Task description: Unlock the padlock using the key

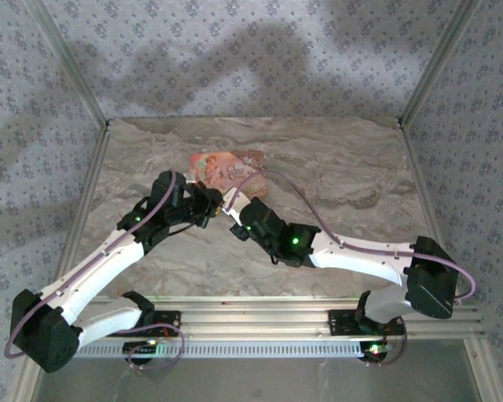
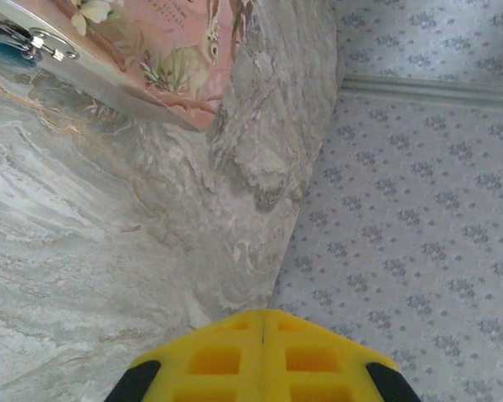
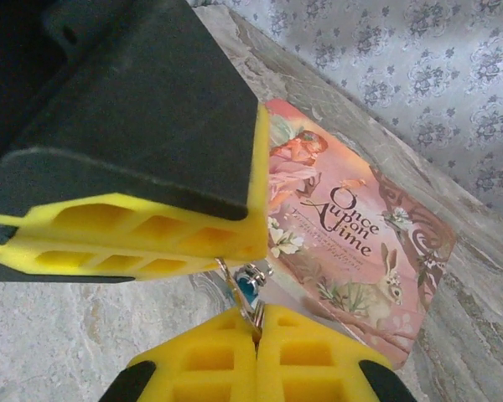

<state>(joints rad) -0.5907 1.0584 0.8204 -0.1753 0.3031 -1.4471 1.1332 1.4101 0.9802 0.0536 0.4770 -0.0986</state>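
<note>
Watching the padlock [image 3: 246,289] at the pink box's [image 3: 352,226] edge.
We see the left gripper [image 2: 262,322] pressed shut well above it; the right gripper [image 3: 256,322] likewise, key or its ring touching its tips.

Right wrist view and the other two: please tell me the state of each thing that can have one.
left hand: shut, well above the padlock.
right hand: shut on the key or its ring, as it seems.
padlock: at the pink box's edge; locked or not, cannot tell.
pink box: flat on the table, printed side up.
</note>
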